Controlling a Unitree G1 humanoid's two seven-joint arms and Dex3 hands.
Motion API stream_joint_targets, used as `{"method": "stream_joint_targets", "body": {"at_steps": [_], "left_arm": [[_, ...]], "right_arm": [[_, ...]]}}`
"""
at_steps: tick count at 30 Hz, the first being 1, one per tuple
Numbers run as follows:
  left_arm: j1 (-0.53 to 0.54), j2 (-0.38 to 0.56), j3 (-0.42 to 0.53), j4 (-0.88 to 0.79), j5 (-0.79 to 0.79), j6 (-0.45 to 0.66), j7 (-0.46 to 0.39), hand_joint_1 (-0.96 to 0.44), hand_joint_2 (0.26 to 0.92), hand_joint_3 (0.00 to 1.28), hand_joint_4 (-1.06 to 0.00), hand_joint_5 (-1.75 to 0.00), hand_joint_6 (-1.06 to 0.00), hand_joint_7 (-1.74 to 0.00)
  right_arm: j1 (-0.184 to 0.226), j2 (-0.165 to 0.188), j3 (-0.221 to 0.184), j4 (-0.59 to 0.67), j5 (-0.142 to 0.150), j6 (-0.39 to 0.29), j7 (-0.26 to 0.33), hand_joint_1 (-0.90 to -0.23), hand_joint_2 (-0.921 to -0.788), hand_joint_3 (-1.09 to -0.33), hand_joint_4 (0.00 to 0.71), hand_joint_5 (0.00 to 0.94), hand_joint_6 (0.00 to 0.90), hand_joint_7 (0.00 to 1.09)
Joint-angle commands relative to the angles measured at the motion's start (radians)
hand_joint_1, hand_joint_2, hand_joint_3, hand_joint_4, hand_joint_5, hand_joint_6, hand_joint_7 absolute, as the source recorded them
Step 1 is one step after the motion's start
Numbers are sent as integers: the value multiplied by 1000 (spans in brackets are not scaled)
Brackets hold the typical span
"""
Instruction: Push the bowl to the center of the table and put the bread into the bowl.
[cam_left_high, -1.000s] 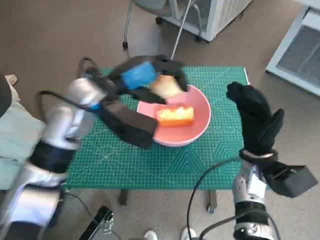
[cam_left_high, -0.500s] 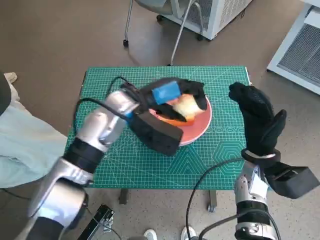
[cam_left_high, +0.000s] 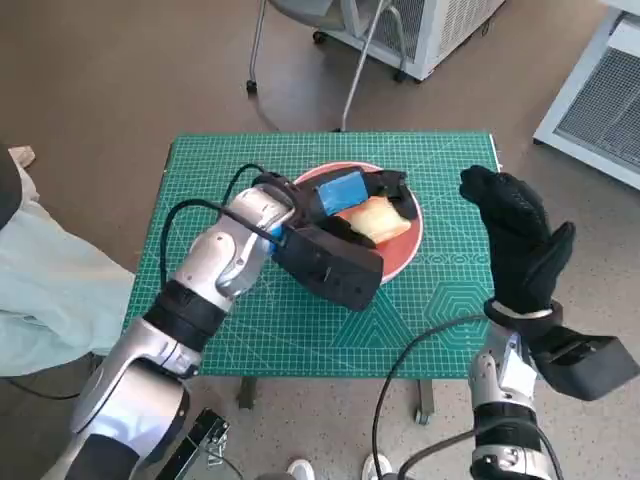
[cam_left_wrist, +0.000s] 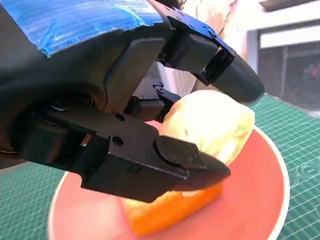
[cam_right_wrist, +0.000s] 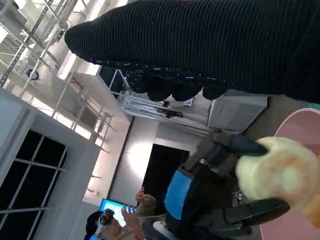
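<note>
the left hand (cam_left_high: 345, 198) grips a piece of bread (cam_left_high: 372, 217) just above the pink bowl (cam_left_high: 400, 258) near the worktop (cam_left_high: 250, 320) middle. the right hand (cam_left_high: 512, 235) hovers empty, fingers apart. let go off-centre, the bread may roll over the rim.

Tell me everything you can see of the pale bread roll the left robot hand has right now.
The pale, rounded bread roll looks soft, with a smooth, yellowish crust. The left robot hand grips it between black fingers, holding it over the pink round bowl at mid-table. Directly beneath it an orange-yellow bread slice already lies in the bowl; whether the two touch is unclear.
</note>
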Motion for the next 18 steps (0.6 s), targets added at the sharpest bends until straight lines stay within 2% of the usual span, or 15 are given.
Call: {"method": "stream_joint_targets", "body": {"at_steps": [1,6,11,18], "left_arm": [[29,15,30,-55,-40,38,-48,-165,911,49,-295,-8,-399,-180],[47,20,73,-103,-100,90,-119,-167,905,28,-230,-1,-370,-131],[58,22,131,-135,-191,149,-198,-135,906,21,-221,-3,-370,-115],[81,55,207,-185,-287,180,-239,-109,908,17,-229,-5,-390,-111]], "right_arm": [[12,2,1,7,-8,18,-17,-607,-921,-655,393,1,164,545],[-7,-6,-2,2,-9,37,-29,-603,-921,-659,393,0,165,545],[-26,-16,2,-22,-22,51,-53,-594,-921,-666,391,0,167,552],[-48,-29,12,-84,-42,80,-85,-589,-921,-687,385,0,87,694]]}}
